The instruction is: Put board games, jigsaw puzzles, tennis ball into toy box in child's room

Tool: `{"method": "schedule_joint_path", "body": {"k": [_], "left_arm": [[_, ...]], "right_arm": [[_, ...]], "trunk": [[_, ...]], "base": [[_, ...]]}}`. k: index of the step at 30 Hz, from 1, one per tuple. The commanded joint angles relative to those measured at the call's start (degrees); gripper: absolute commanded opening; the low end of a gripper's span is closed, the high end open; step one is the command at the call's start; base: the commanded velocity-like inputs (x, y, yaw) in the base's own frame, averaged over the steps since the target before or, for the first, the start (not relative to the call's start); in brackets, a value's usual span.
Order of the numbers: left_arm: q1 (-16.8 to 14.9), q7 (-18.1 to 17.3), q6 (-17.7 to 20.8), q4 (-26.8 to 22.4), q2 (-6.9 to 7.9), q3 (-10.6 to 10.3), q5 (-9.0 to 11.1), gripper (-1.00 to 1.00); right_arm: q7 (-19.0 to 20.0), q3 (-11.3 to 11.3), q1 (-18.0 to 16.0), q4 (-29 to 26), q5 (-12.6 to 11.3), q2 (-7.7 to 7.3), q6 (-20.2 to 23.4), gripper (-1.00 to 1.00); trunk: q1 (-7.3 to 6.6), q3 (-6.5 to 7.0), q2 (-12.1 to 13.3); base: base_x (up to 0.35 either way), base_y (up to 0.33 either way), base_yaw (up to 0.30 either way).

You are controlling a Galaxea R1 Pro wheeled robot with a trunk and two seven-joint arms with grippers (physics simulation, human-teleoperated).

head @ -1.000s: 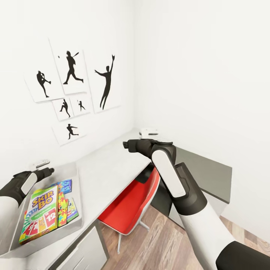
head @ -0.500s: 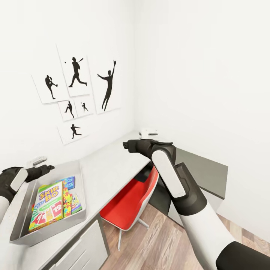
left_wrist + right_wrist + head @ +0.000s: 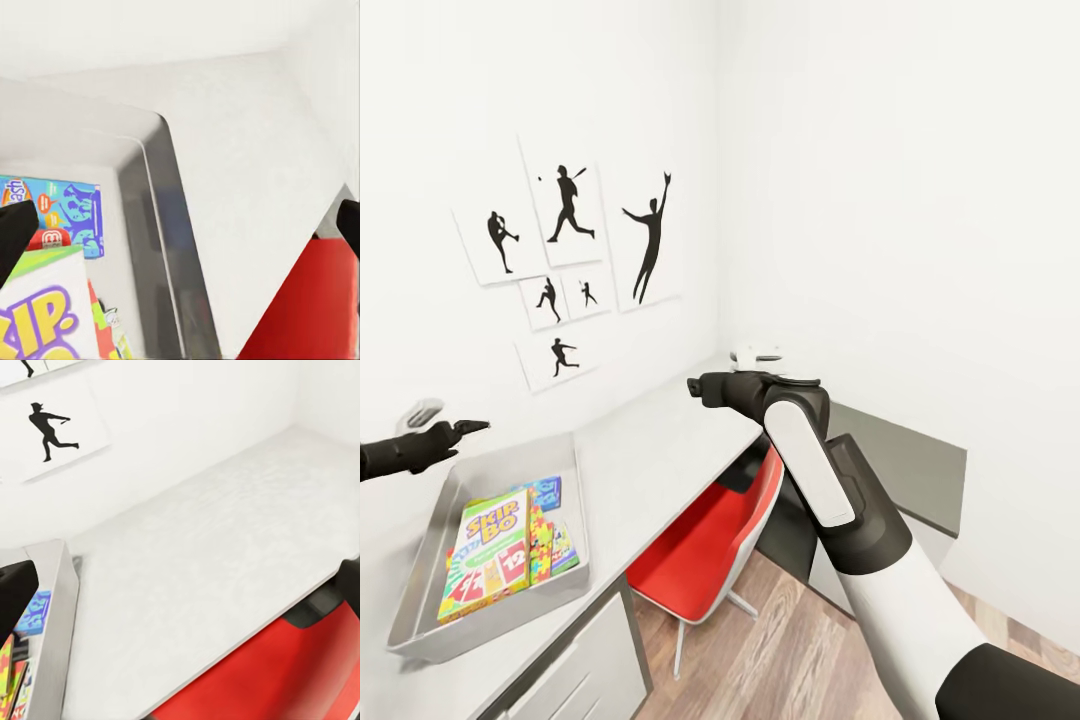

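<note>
**Toy box loaded on the bench, both arms held clear**

The grey toy box (image 3: pixel 582 520) sits near the bench (image 3: pixel 660 450) front edge, below the left fingers (image 3: pixel 468 428), which hover empty above its far rim. In the wrist view their dark tips stand wide apart. Inside lie the Skip-Bo board game (image 3: pixel 488 553), a blue board game (image 3: pixel 546 491) and a jigsaw puzzle (image 3: pixel 541 543) edge, mostly covered. The right fingers (image 3: pixel 700 388) hang over bare bench top, their tips also spread and holding nothing. A red chair (image 3: pixel 705 545) is tucked under the bench edge. The tray's near corner is in view.
</note>
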Motion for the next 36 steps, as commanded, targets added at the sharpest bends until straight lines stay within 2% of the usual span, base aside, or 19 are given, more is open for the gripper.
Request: {"method": "schedule_joint_path", "body": {"k": [1,4,5,6,11,15,17,18,22,23,25,26,29,31,33,34,36], "left_arm": [[0.0,-3.2,1.1,0.0,0.57,0.3,-0.2,1.0],[0.1,-7.7,2.0,0.2,1.49,0.4,-0.2,1.0],[0.2,-10.6,2.6,0.4,2.16,0.5,-0.2,1.0],[0.3,-12.1,2.9,0.5,2.51,0.5,-0.2,1.0],[0.5,-23.3,3.8,2.9,5.84,0.5,-0.6,1.0],[0.6,-28.5,3.9,4.9,7.61,0.4,-0.7,1.0],[0.6,-33.3,3.9,7.0,9.0,0.3,-1.3,1.0],[0.6,-34.4,3.9,7.5,9.28,0.2,-1.6,1.0],[0.6,-40.1,3.8,9.9,10.61,0.1,-5.0,1.0],[0.6,-42.0,3.8,10.6,10.92,0.1,-6.6,1.0],[0.7,-44.0,3.7,11.4,11.22,0.1,-8.2,1.0],[0.7,-46.2,3.6,12.3,11.52,0.1,-9.9,1.0],[0.7,-50.7,3.3,14.8,12.03,0.1,-13.1,1.0],[0.7,-55.2,2.0,17.5,12.48,0.1,-16.0,1.0],[0.7,-57.4,0.9,18.9,12.83,0.1,-17.4,1.0],[0.7,-59.6,-0.4,20.3,13.39,0.1,-18.7,1.0],[0.7,-61.0,-1.7,21.8,14.14,0.1,-19.6,1.0]], "right_arm": [[-0.6,0.0,-0.1,0.0,-0.5,0.01,0.1,1.0],[-0.6,0.0,0.0,0.0,-0.5,0.01,0.1,1.0],[-0.6,0.0,0.0,0.0,-0.5,0.01,0.1,1.0],[-0.6,0.0,0.0,0.0,-0.5,0.01,0.1,1.0],[-0.6,0.0,0.3,-0.1,-0.5,0.01,0.1,1.0],[-0.6,0.0,0.5,-0.1,-0.5,0.01,0.0,1.0],[-0.5,0.0,0.6,-0.1,-0.5,0.01,-0.2,1.0],[-0.5,0.0,0.5,-0.1,-0.5,0.01,-0.3,1.0],[-0.5,0.0,0.5,-0.1,-0.6,0.01,-0.7,1.0],[-0.5,0.1,0.5,-0.1,-0.6,0.01,-0.8,1.0],[-0.5,0.1,0.5,-0.1,-0.6,0.01,-0.9,1.0],[-0.5,0.1,0.4,-0.1,-0.6,0.01,-0.9,1.0],[-0.4,0.0,0.4,-0.1,-0.9,0.01,-1.0,1.0],[0.2,0.0,0.5,-0.1,-1.4,0.01,-1.0,1.0],[0.9,0.0,0.5,-0.1,-1.8,0.01,-1.1,1.0],[1.8,0.0,0.5,-0.1,-2.1,0.01,-1.1,1.0],[2.9,0.0,0.6,-0.2,-2.4,0.01,-1.1,1.0]], "trunk": [[0.04,-0.04,-0.1],[0.04,0.24,-0.1],[0.04,0.33,-0.1],[0.04,0.43,-0.1],[0.04,0.9,-0.1],[0.04,1.27,-0.1],[0.04,1.46,-0.1],[0.04,1.55,-0.1],[0.04,1.93,-0.1],[0.04,2.02,-0.1],[0.04,2.21,-0.1],[0.04,2.3,-0.1],[0.04,2.58,-0.1],[0.04,2.77,-0.1],[0.04,2.96,-0.1],[0.04,3.05,-0.1],[0.04,3.24,-0.1]], "base": [[0.0,0.0,0.0],[0.0,0.0,0.0],[0.0,0.0,0.0],[0.0,0.0,0.0],[0.0,0.0,0.0],[0.0,0.0,0.0],[0.0,0.0,0.0],[0.0,0.0,0.0],[-0.095,0.0,-0.004],[-0.188,0.0,-0.029],[-0.198,0.0,-0.025],[-0.156,0.0,-0.014],[-0.089,0.0,-0.008],[-0.033,0.0,-0.003],[-0.019,0.0,-0.002],[-0.011,0.0,-0.001],[-0.008,0.0,-0.001]]}}
